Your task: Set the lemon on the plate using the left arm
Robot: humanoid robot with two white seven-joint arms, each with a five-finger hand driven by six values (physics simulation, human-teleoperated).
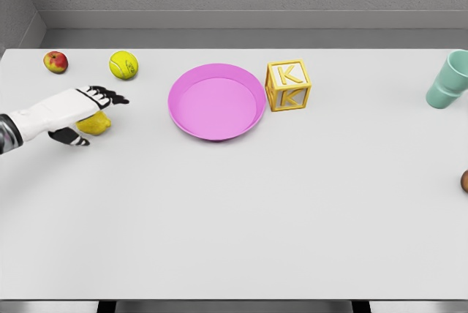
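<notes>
Left hand over the lemon left of the plate, fingers spread above, thumb below, seemingly bracketing for a grasp, not yet closed.

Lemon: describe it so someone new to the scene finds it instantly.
Start at the pink plate and look left to the left hand. The lemon lies under its palm, partly hidden. It is duller yellow than the tennis ball behind it.

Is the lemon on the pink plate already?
No, the lemon lies on the table under the left robot hand, left of the plate.
</notes>
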